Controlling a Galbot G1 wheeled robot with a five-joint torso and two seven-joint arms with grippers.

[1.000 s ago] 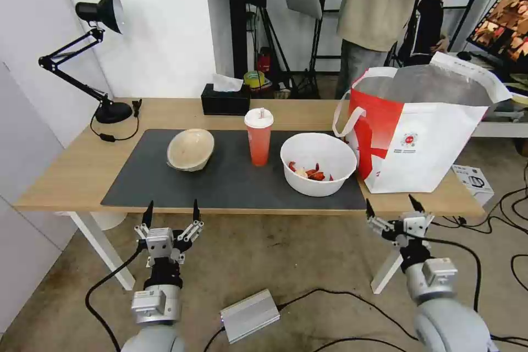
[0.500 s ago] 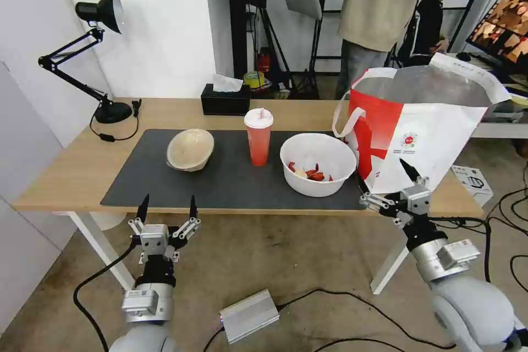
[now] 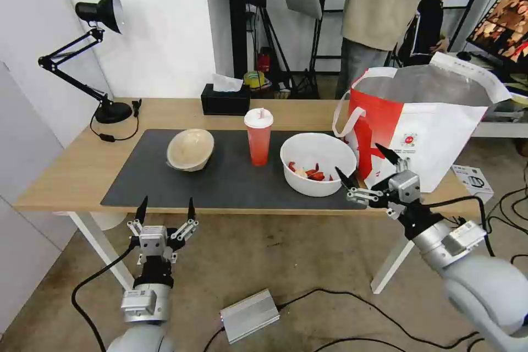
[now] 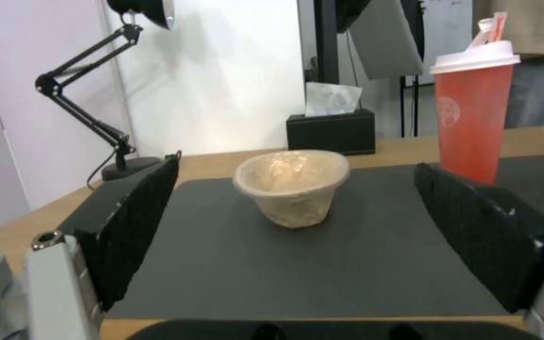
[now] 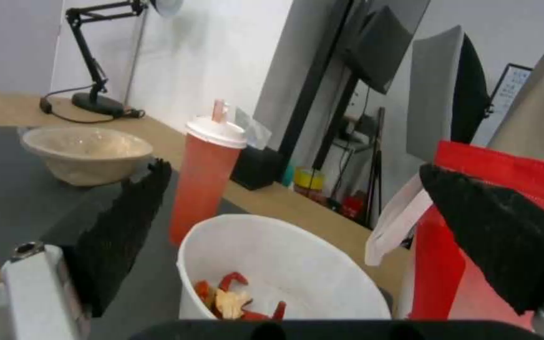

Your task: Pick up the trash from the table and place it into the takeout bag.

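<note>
On the dark grey mat of the light-wood table sits the trash: a beige paper-pulp bowl at the left, a tall red cup with white lid in the middle, and a large white bowl with red scraps at the right. The white-and-red takeout bag stands open at the table's right end. My right gripper is open, raised well above table height just in front of the gap between white bowl and bag. My left gripper is open, in front of the table's front edge, facing the beige bowl.
A black tissue box and a black desk lamp stand at the back of the table. A silver box and cables lie on the floor. People stand behind the bag.
My right gripper has risen in front of the table edge and moved left toward the white bowl's near right side. The left gripper has shifted only slightly.
</note>
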